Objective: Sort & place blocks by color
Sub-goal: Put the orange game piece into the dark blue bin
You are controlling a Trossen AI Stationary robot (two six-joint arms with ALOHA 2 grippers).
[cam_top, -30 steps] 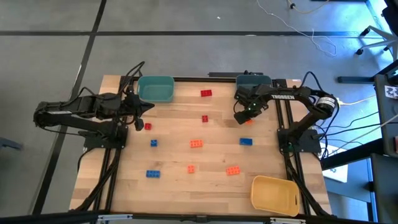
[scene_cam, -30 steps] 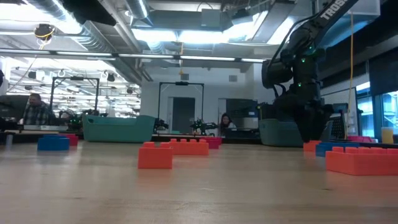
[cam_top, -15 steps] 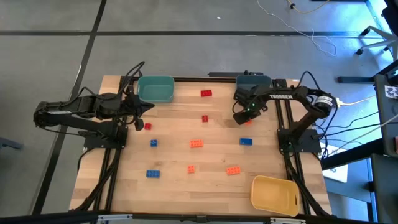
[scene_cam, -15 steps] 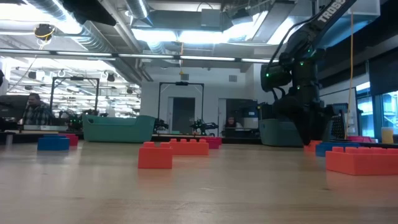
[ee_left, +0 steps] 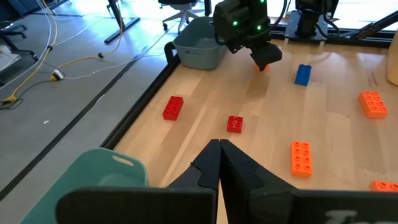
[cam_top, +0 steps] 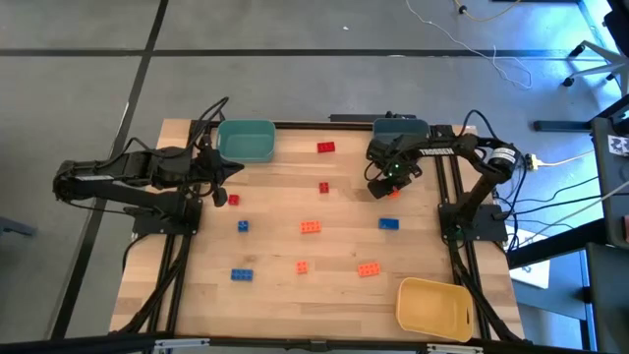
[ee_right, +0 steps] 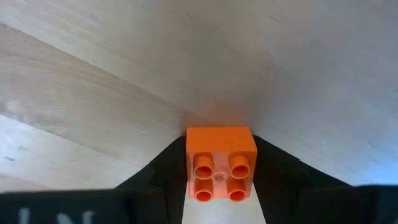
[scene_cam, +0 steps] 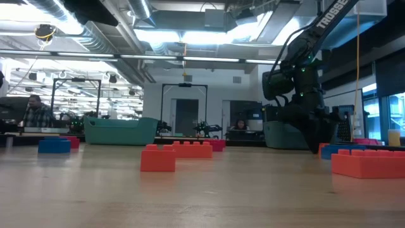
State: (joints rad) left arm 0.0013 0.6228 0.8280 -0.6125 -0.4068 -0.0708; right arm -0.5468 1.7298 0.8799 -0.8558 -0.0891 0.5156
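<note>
Small studded blocks lie flat on the wooden table: red ones (cam_top: 325,147) (cam_top: 323,187) (cam_top: 232,200), blue ones (cam_top: 243,226) (cam_top: 389,223) (cam_top: 242,274) and orange ones (cam_top: 311,226) (cam_top: 302,265) (cam_top: 369,268). My right gripper (cam_top: 383,187) points down near the table's far right and is part open around a square orange block (ee_right: 221,163). My left gripper (ee_left: 219,149) is shut and touches nothing; it hovers at the table's left side beside the teal bin (cam_top: 246,140), just far of a red block. My right gripper has the square orange block between its two part-open fingers, one beside each of two opposite side walls (ee_right: 188,155). The fingers come from above, pointing down. The block stays upright with its four studs up, at or just above the tabletop (ee_left: 262,66); I cannot tell which.
A grey-blue bin (cam_top: 400,126) stands at the far edge right behind my right gripper. A yellow bin (cam_top: 433,307) sits at the near right corner. Bare wood lies between the scattered blocks in the table's middle (cam_top: 295,202). People sit in the room beyond.
My right arm has shifted a little toward the table's left and sunk lower over the orange block, its wrist tipping as it went. The left arm and the other blocks have kept still.
</note>
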